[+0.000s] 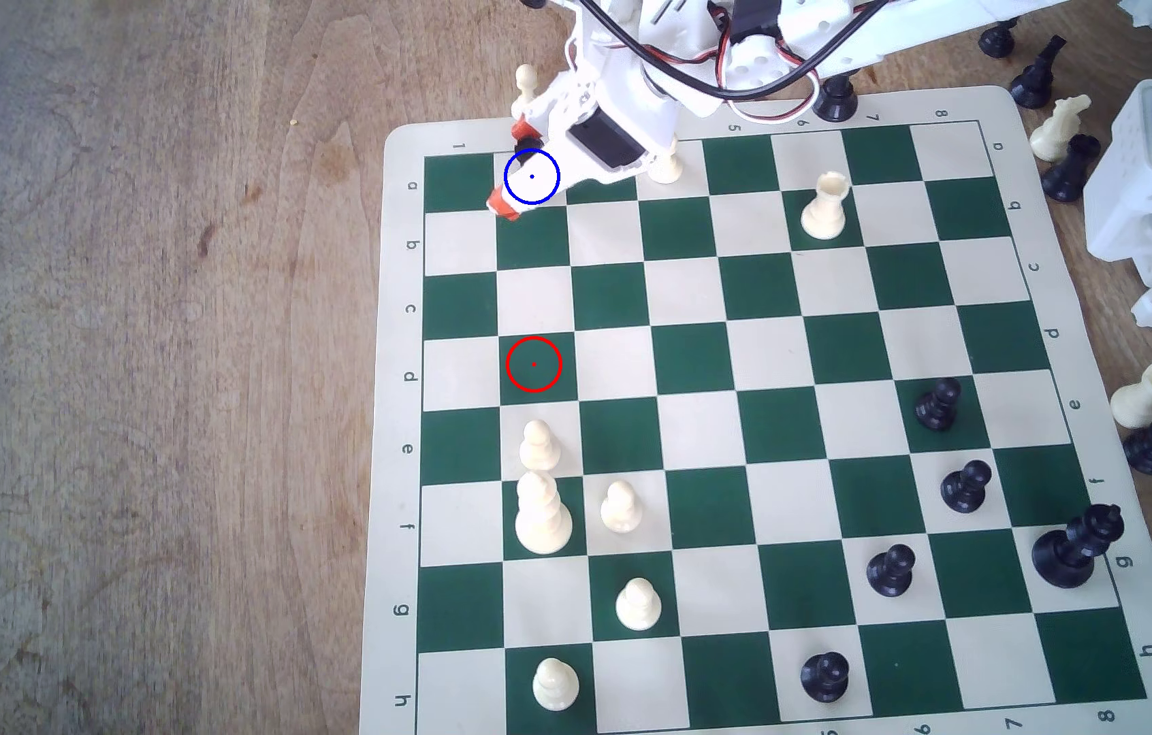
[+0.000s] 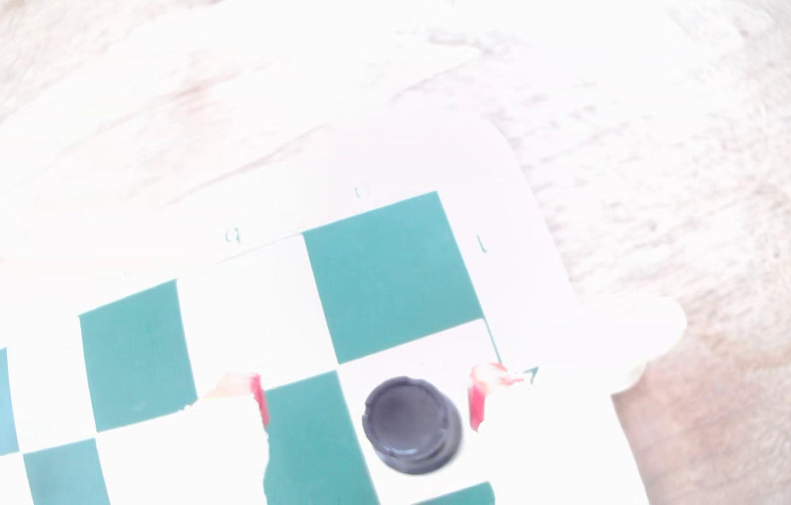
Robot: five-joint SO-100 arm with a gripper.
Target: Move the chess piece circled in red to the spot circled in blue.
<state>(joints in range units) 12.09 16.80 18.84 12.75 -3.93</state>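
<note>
The black rook (image 2: 410, 425) stands on a cream square near the board's corner, seen from above in the wrist view with its notched top showing. My gripper (image 2: 368, 403) is open around it, with one red-tipped finger (image 2: 478, 403) close beside the rook and the other (image 2: 260, 400) well apart. In the exterior view my gripper (image 1: 515, 169) sits low over the blue-circled spot (image 1: 532, 177), and a bit of the rook (image 1: 527, 150) peeks out by the upper orange fingertip (image 1: 522, 131). The red circle (image 1: 534, 364) marks an empty green square.
A cream pawn (image 1: 665, 166) stands right beside the arm and another (image 1: 526, 81) just off the board behind the gripper. A cream rook (image 1: 824, 205) is at the exterior view's right. Cream pieces cluster at lower left, black pieces at lower right, and captured pieces (image 1: 1061, 134) lie off-board.
</note>
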